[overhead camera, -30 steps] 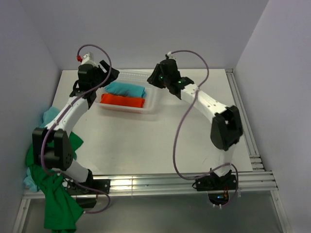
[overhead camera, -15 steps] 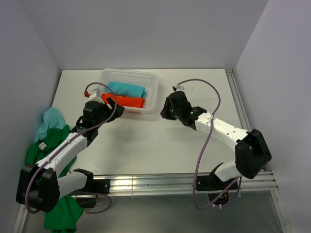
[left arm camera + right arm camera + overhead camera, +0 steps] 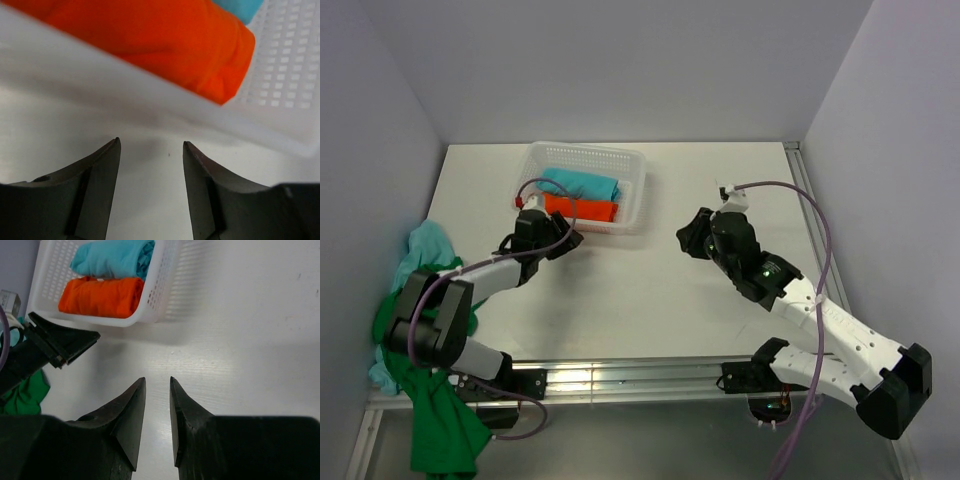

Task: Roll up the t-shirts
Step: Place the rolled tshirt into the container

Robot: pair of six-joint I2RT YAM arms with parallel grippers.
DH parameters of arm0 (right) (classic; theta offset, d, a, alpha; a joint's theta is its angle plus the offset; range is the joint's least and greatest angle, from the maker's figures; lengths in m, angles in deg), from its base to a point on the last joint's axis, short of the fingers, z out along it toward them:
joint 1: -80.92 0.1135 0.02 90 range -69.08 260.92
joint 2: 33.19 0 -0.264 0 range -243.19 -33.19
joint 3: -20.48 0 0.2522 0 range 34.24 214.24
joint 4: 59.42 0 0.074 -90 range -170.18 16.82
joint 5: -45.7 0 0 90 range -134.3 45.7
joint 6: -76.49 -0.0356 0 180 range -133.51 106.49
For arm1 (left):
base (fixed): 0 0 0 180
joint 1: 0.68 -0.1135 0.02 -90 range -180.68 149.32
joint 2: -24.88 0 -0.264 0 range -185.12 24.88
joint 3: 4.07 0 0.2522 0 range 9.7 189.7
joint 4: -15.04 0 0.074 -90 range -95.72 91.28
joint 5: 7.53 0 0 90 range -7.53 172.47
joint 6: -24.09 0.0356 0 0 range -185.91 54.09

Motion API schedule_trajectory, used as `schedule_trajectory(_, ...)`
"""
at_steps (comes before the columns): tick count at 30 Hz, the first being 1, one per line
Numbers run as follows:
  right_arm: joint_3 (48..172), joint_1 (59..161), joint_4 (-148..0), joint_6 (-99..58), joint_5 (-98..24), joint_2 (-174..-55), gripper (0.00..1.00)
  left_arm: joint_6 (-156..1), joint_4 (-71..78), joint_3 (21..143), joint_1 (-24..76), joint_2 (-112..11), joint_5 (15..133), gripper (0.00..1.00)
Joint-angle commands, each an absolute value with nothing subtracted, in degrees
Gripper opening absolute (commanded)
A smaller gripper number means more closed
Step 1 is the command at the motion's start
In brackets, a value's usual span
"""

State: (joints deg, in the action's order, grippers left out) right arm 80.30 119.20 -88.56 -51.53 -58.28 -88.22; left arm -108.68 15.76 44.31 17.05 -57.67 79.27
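Two rolled t-shirts lie side by side in the white mesh basket [image 3: 638, 196]: a turquoise one [image 3: 582, 184] at the back and an orange-red one [image 3: 582, 209] in front. A loose turquoise t-shirt [image 3: 425, 245] and a bright green one [image 3: 432, 405] hang crumpled over the table's left edge. My left gripper [image 3: 570, 240] is low on the table just before the basket's front wall, open and empty. In its wrist view [image 3: 151, 144] the orange-red roll [image 3: 165, 45] fills the top. My right gripper [image 3: 688, 238] hovers right of the basket, its jaws [image 3: 157, 380] narrowly open on nothing.
The basket's rim [image 3: 100, 85] crosses close ahead of the left fingers. The right wrist view shows the basket [image 3: 165, 280], the left gripper [image 3: 75, 342] and the green cloth [image 3: 22, 392]. Walls enclose the table on three sides, with a metal rail [image 3: 820, 250] along the right edge.
Both arms have pulled back from over the basket. The left gripper dropped to the table in front of it and its jaws narrowed. The right arm swung right and nearer.
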Motion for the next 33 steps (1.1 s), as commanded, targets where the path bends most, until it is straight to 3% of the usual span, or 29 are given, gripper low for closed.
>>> schedule_trajectory(1,79.3,119.6,-89.5,-51.0,-61.4,-87.0,0.33,-109.8,23.1,51.2,17.2,-62.9,78.3,0.57)
schedule_trajectory(9,76.6,119.5,-89.4,-52.0,-61.4,-85.8,0.34,-111.5,21.8,70.2,17.9,-79.3,76.9,0.60)
schedule_trajectory(13,74.3,119.5,-90.1,-51.7,-61.3,-81.5,0.40,-111.4,19.6,71.3,18.7,-80.6,76.6,0.63)
schedule_trajectory(14,73.8,119.5,-90.4,-51.4,-61.4,-80.4,0.52,-111.4,20.3,69.5,19.0,-78.2,76.7,0.64)
schedule_trajectory(17,71.3,119.5,-89.4,-49.0,-60.8,-73.7,0.73,-112.8,23.9,58.8,19.7,-71.7,75.5,0.72)
schedule_trajectory(20,70.4,119.6,-89.5,-47.5,-61.7,-69.1,0.84,-113.0,25.4,50.8,20.2,-63.8,75.4,0.87)
schedule_trajectory(21,70.3,119.5,-89.6,-46.8,-62.1,-68.2,0.84,-112.8,25.2,49.3,20.5,-61.8,75.5,0.97)
schedule_trajectory(22,70.1,119.5,-89.9,-46.5,-62.6,-67.1,0.86,-112.7,24.1,47.8,20.7,-57.6,75.6,0.99)
schedule_trajectory(33,58.1,119.5,-84.4,-45.8,-67.4,-51.9,0.87,-108.6,10.2,32.4,22.3,-22.1,79.7,1.00)
